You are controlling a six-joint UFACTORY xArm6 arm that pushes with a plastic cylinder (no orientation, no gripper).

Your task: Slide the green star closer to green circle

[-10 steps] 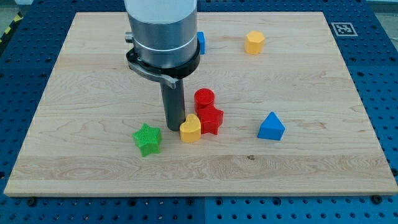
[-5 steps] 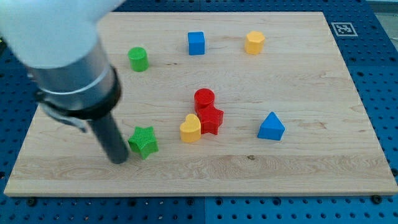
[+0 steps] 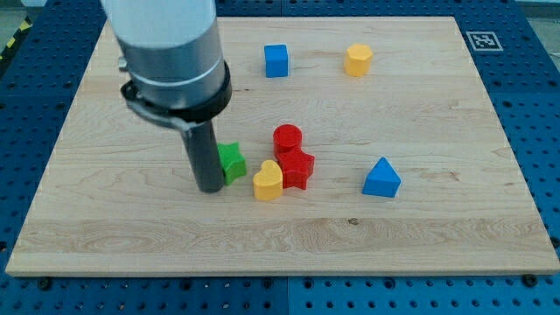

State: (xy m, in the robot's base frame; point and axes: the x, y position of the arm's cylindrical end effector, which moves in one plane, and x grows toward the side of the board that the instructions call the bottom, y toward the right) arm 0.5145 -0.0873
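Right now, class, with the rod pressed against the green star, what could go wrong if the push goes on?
1. My tip sits at the green star's left side, so the push likely drives it right, into the yellow heart and the red blocks.
2. The arm hides the green circle, so the aim cannot be checked.

green star (image 3: 232, 161): its left half is behind the rod, so the shape is hard to make out
green circle: hidden behind the big arm
arm (image 3: 166, 44): its top is cut off by the view's top
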